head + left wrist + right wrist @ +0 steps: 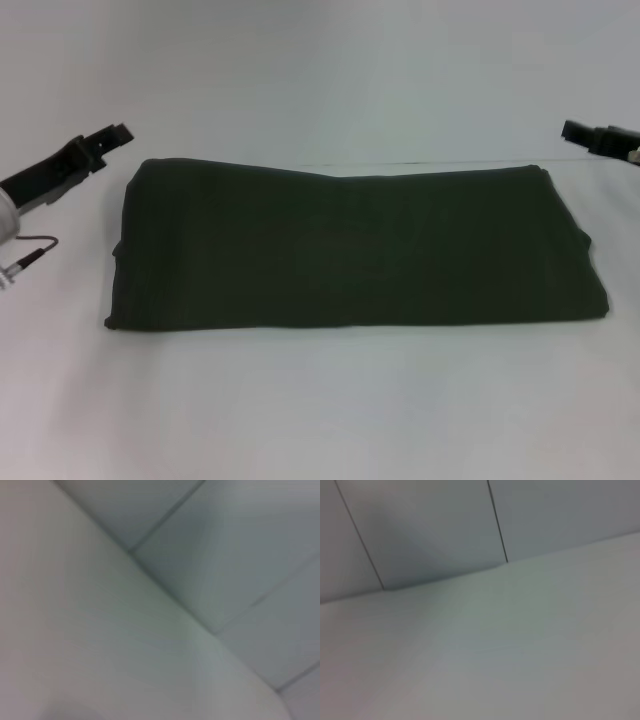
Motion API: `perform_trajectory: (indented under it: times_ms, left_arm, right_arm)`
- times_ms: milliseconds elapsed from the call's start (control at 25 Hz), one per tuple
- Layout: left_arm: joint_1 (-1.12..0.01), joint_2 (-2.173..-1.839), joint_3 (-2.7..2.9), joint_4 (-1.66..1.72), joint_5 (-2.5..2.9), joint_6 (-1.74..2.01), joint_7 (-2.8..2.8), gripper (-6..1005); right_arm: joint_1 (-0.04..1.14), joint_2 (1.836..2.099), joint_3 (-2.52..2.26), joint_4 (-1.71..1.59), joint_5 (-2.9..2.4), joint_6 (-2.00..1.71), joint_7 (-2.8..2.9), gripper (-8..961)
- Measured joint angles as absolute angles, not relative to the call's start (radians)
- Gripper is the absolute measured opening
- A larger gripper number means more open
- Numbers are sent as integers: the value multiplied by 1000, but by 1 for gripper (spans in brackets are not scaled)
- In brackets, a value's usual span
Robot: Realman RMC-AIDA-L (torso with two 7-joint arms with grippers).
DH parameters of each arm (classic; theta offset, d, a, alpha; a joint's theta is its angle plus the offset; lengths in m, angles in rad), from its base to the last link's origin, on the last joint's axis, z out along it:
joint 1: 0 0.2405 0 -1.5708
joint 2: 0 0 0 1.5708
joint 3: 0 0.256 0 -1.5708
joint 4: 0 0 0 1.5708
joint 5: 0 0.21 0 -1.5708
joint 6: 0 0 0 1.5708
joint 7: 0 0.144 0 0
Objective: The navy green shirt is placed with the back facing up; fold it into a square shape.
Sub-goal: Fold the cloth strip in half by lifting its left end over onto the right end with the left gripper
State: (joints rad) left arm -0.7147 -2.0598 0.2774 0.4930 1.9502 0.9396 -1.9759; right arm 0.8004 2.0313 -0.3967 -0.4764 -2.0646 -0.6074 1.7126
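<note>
- The shirt (350, 245) lay on the tabletop (320, 400) as a wide rectangle, not yet square.
- Left claw (118, 133) and right claw (572, 129) stood apart from it; I could not tell their opening.

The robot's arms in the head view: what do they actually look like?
The left gripper is black and angular, on a black link that meets a pale grey-white arm section; a thin dark cable with a metal plug loops beneath it. Only the black, blocky tip of the right gripper shows.
</note>
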Motion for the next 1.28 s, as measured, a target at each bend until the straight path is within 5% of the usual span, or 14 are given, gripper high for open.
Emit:
perform_trajectory:
  times_ms: [160,400,520,760,1280]
  left_arm:
    - [-677,-2053,273,535,1937,1160,-1867,650]
    - [-629,-2060,285,552,1953,1311,-1795,674]
    - [-606,-2064,286,563,1960,1354,-1813,818]
    - [-568,-2067,289,612,2001,1458,-1806,954]
    - [-515,-2094,291,612,2051,1472,-1610,949]
  right_arm:
    - [731,2022,-401,-522,-1948,-755,1654,666]
    - [604,2002,-396,-528,-1769,-1050,1499,740]
    - [556,2002,-396,-528,-1738,-1137,1432,776]
    - [485,2002,-401,-517,-1739,-1247,1310,898]
    - [431,2021,-430,-505,-1800,-1298,1205,946]
